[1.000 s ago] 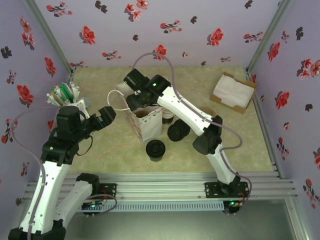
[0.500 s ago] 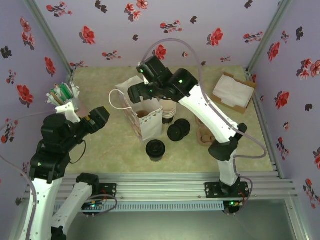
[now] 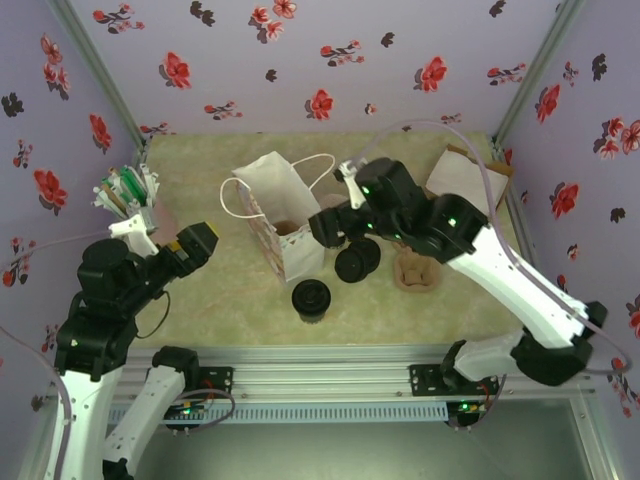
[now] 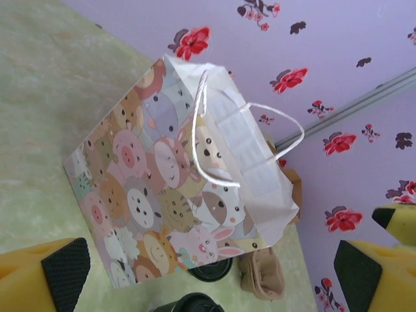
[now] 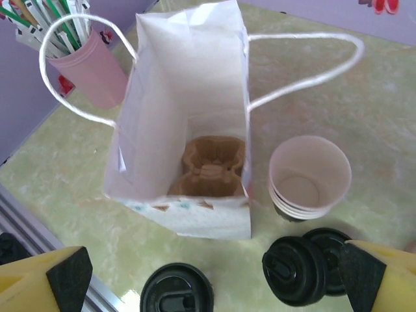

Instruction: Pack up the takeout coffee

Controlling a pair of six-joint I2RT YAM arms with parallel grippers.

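The takeout coffee (image 3: 311, 299), a dark cup under a round black lid, stands on the table just in front of the open paper bag (image 3: 283, 205). In the right wrist view the takeout coffee (image 5: 177, 290) lies below the bag (image 5: 188, 97), whose mouth gapes with a brown cup carrier (image 5: 211, 166) at the bottom. My right gripper (image 3: 333, 230) hovers open at the bag's right side, above the coffee (image 5: 211, 279), holding nothing. My left gripper (image 3: 195, 243) stands open and holding nothing left of the bag (image 4: 175, 188), facing its animal-print side (image 4: 211, 273).
A stack of lidless cups (image 5: 309, 177) and a pile of loose black lids (image 3: 357, 260) sit right of the bag. A second brown carrier (image 3: 415, 268) lies further right. A pink cup of straws (image 3: 125, 190) stands at the far left, a napkin box (image 3: 465, 180) at the back right.
My right arm has pulled away from above the bag to its right and nearer side, its jaws spreading wider. My left arm has risen a little, staying left of the bag.
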